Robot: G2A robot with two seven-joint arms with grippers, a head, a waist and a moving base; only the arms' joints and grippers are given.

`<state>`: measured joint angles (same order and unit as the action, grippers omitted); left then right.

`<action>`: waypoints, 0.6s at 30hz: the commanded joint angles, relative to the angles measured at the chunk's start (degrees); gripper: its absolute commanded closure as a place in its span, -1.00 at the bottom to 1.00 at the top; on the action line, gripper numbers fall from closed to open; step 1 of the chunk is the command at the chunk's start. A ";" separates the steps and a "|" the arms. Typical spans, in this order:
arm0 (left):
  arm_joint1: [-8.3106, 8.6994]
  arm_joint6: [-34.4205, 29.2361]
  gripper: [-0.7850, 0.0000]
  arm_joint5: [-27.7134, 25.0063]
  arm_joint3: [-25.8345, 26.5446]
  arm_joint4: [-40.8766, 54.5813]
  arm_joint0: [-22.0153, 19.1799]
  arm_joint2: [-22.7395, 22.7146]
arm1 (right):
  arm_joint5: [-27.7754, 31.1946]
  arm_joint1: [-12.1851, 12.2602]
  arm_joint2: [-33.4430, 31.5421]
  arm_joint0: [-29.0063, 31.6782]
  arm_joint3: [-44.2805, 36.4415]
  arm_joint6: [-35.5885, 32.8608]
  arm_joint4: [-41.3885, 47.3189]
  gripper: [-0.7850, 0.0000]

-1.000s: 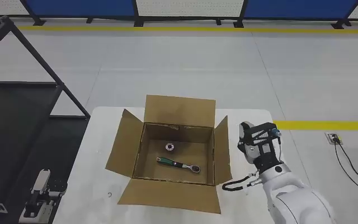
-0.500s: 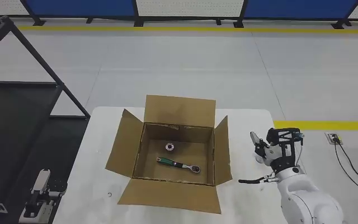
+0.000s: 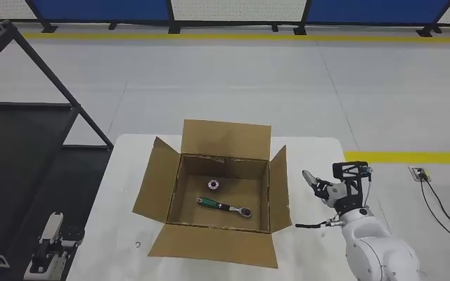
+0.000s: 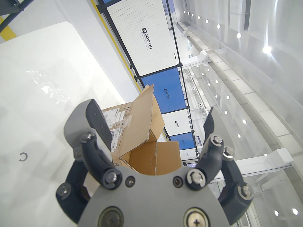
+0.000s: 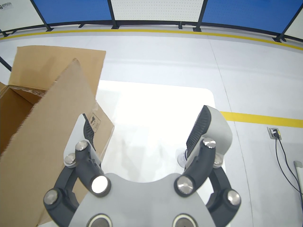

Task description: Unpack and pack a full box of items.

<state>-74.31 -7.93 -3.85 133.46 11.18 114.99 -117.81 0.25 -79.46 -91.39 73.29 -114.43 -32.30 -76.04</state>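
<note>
A white table (image 3: 123, 204) stands on a pale grey floor (image 3: 246, 77). Beyond the table, a yellow floor line (image 3: 211, 36) runs before blue and white partition panels (image 3: 98, 8). Left of the table stands a black metal rack (image 3: 35, 105).

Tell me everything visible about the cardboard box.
The cardboard box is brown corrugated board, upright on the white table, its top open with all four flaps splayed outward. Printed labels sit on one outer side. On its floor lie a green-handled ratchet and a small round part, apart from each other. Nothing grips it.
</note>
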 commanded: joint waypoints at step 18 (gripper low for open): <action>0.00 0.00 -1.00 0.00 0.00 0.00 0.00 0.00 | 8.27 2.62 -11.25 -6.43 17.32 -11.69 4.23 -1.00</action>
<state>-74.31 -7.93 -3.85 133.46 11.18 114.99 -117.81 7.76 -76.92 -102.65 66.83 -97.27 -44.00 -72.33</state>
